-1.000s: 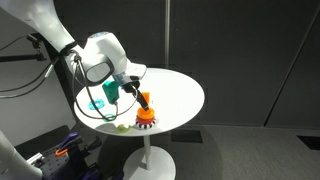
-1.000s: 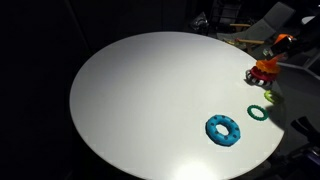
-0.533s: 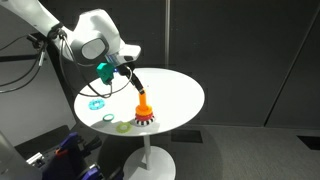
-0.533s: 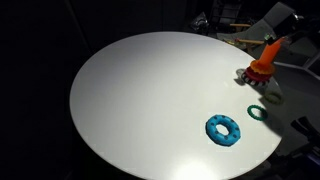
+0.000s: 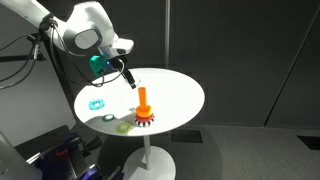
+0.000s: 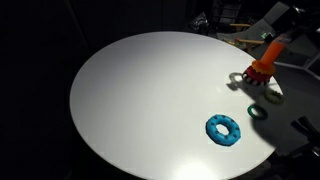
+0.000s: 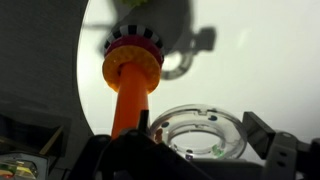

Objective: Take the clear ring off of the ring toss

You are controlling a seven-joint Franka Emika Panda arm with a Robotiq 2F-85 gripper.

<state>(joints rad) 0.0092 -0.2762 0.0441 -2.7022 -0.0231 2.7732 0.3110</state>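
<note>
End effector [image 5: 130,82] hangs over the table [image 5: 182,96], up and to one side of the ring toss [image 5: 144,110]. It grasps the clear ring [image 7: 200,112], which sits between its fingers in the wrist view, clear of the orange peg.

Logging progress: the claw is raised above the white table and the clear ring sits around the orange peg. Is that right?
No. The wrist view shows the clear ring beside the orange peg, not around it, held at the claw. The claw is indeed raised above the white table.
</note>
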